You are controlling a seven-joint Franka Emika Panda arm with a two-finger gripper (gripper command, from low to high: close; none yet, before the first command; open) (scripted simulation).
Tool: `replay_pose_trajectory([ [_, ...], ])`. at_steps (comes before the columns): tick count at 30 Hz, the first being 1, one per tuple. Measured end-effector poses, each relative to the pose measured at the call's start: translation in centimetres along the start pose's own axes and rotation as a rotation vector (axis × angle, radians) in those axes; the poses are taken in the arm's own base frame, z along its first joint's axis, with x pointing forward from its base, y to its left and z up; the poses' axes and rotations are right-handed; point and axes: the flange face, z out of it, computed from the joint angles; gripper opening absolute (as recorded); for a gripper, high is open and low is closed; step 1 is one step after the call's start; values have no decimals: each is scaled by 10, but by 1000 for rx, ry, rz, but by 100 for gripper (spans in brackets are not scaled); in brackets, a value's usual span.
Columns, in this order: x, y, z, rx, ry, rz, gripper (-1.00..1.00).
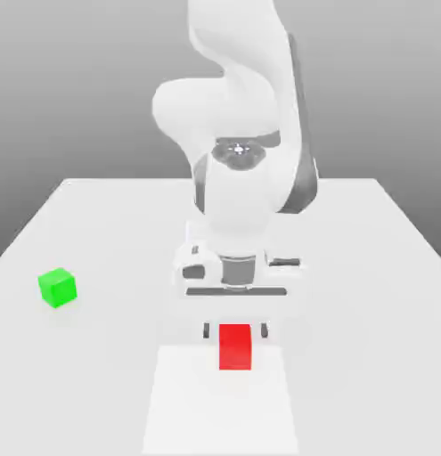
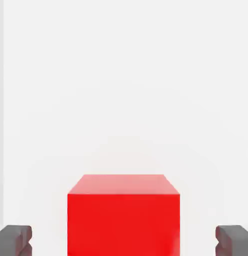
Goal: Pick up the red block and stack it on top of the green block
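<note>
The red block (image 1: pixel 234 346) rests on the white table near the front, directly under my hand. My gripper (image 1: pixel 234 331) stands open, one dark fingertip on each side of the block with a gap between each and the cube. In the hand view the red block (image 2: pixel 124 217) sits between the two dark fingertips (image 2: pixel 13 240), which do not touch it, and my gripper (image 2: pixel 124 241) is lowered only to about the level of its top. The green block (image 1: pixel 57 287) lies apart on the table at the exterior view's left.
The white table (image 1: pixel 366 294) stretches wide around both cubes. A slightly brighter rectangular patch (image 1: pixel 219 410) marks the table surface at the front under the red block. The arm's white body (image 1: pixel 246 134) rises behind the hand.
</note>
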Motion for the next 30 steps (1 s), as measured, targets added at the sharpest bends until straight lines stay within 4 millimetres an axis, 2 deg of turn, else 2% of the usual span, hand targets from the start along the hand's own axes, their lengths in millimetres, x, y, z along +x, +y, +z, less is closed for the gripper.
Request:
replay_pose_trajectory([
  [7,0,0,2,0,0,0,-100],
  [14,0,0,-49,-1,0,-1,-100],
  [15,2,2,-57,-1,1,5,-100],
  [16,13,11,-61,-1,2,29,-100],
  [19,54,53,-71,-1,7,128,-100],
  [24,108,150,-84,-2,11,316,-100],
  [27,124,216,-90,-3,11,430,-100],
  [30,126,285,-95,-3,7,544,-100],
])
